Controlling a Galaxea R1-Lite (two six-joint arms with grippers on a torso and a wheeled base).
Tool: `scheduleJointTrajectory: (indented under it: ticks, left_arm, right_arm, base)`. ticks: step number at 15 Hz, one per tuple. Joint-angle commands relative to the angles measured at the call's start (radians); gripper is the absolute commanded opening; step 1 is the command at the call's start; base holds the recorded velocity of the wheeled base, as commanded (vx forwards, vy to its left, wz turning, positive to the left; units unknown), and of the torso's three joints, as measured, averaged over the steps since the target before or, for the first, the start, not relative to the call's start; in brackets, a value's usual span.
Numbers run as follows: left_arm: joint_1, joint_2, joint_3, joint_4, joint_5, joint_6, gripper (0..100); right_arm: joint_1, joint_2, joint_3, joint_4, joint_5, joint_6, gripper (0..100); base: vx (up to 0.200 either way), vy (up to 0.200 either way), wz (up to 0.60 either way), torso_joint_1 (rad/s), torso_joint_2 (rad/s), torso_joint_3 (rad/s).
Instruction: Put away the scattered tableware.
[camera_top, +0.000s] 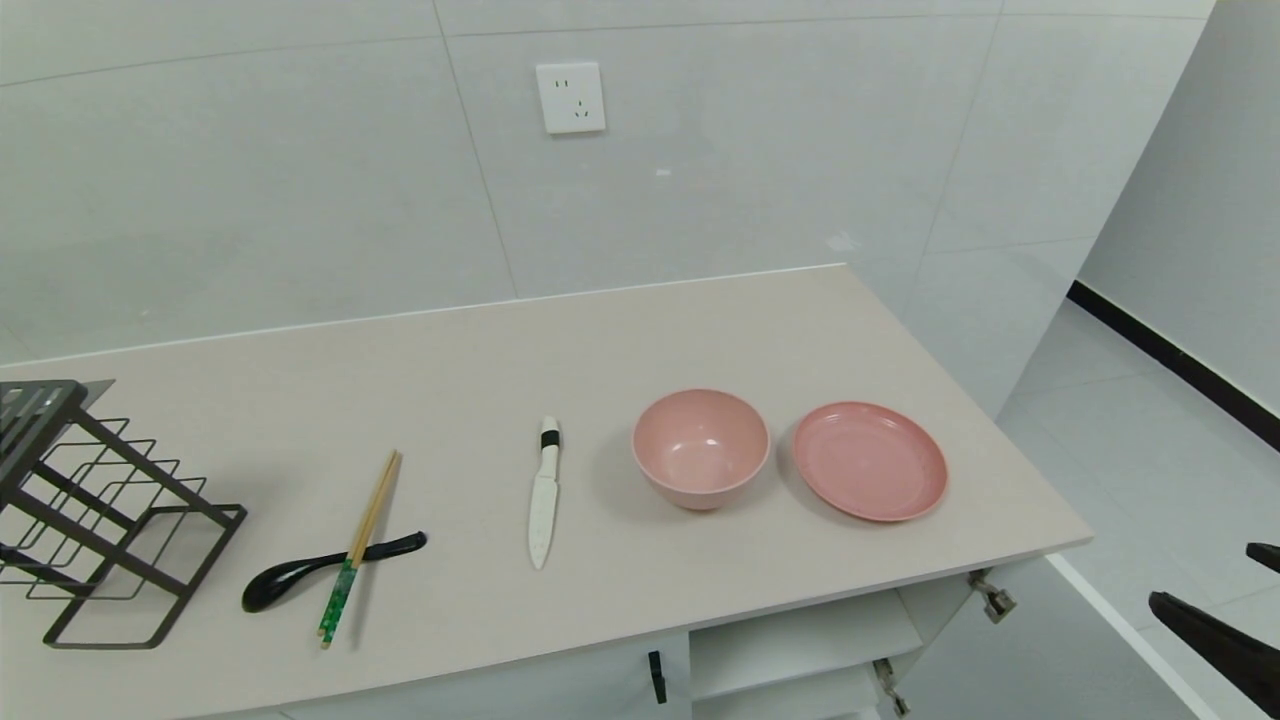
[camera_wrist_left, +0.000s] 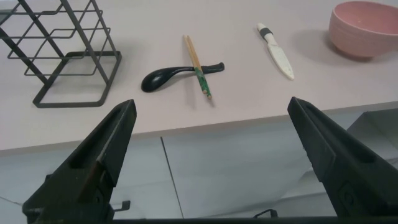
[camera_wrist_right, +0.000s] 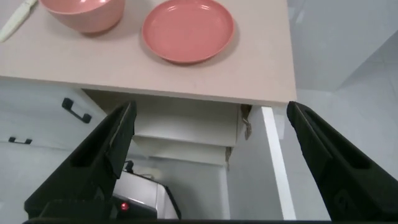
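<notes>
Bowl (camera_top: 700, 448) and plate (camera_top: 870, 460): plastic by the look, smooth, with a faint sheen. Spoon (camera_top: 322, 567): smooth, glossy; chopsticks (camera_top: 362, 538): bare wood with lacquered-looking handle ends; knife (camera_top: 543, 498): smooth, matt. Rack (camera_top: 110, 515): matt metal wire; counter (camera_top: 450, 370): smooth, matt.

Bright, even light; soft shadows

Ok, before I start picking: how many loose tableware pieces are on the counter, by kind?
pink bowl: 1
pink plate: 1
white knife: 1
black spoon: 1
chopsticks: 1 pair, lying across the spoon's handle
Total: 5, counting the pair as 1
</notes>
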Motion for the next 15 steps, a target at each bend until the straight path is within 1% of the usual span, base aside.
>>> scheduleJointTrajectory:
  ticks: [1, 2, 3, 5, 8, 10, 11, 13, 15]
  left_arm:
    - [0.000, 0.001, 0.000, -0.001, 0.000, 0.002, 100]
    - [0.000, 0.001, 0.000, -0.001, 0.000, 0.002, 100]
    - [0.000, 0.001, 0.000, -0.001, 0.000, 0.002, 100]
    - [0.000, 0.001, 0.000, -0.001, 0.001, -0.003, 100]
    - [0.000, 0.001, 0.000, -0.001, 0.000, 0.000, 100]
    - [0.000, 0.001, 0.000, -0.001, 0.000, 0.000, 100]
    - [0.000, 0.001, 0.000, -0.001, 0.000, 0.000, 100]
    - [0.000, 0.001, 0.000, -0.001, 0.000, -0.001, 100]
    - [0.000, 0.001, 0.000, -0.001, 0.000, -0.001, 100]
  right_arm:
    - [0.002, 0.334, 0.006, -0.271, 0.001, -0.002, 100]
    - [0.002, 0.334, 0.006, -0.271, 0.001, -0.002, 100]
    - [0.003, 0.448, 0.007, -0.398, 0.003, -0.002, 100]
    - [0.021, 0.463, -0.001, -0.398, 0.003, -0.008, 100]
    - [0.025, 0.498, -0.030, -0.398, 0.001, -0.011, 100]
    - [0.058, 0.544, -0.083, -0.398, 0.000, -0.006, 100]
    - [0.087, 0.575, -0.117, -0.397, 0.000, 0.017, 100]
    - [0.133, 0.659, -0.195, -0.395, -0.004, 0.113, 100]
    - [0.138, 0.759, -0.277, -0.395, -0.008, 0.130, 100]
  base:
    - [0.000, 0.000, 0.00, 0.000, 0.00, 0.000]
    - [0.000, 0.000, 0.00, 0.000, 0.00, 0.000]
    - [0.000, 0.000, 0.00, 0.000, 0.00, 0.000]
    - [0.000, 0.000, 0.00, 0.000, 0.00, 0.000]
    - [0.000, 0.000, 0.00, 0.000, 0.00, 0.000]
    - [0.000, 0.000, 0.00, 0.000, 0.00, 0.000]
    - [0.000, 0.000, 0.00, 0.000, 0.00, 0.000]
    - [0.000, 0.000, 0.00, 0.000, 0.00, 0.000]
    - [0.000, 0.000, 0.00, 0.000, 0.00, 0.000]
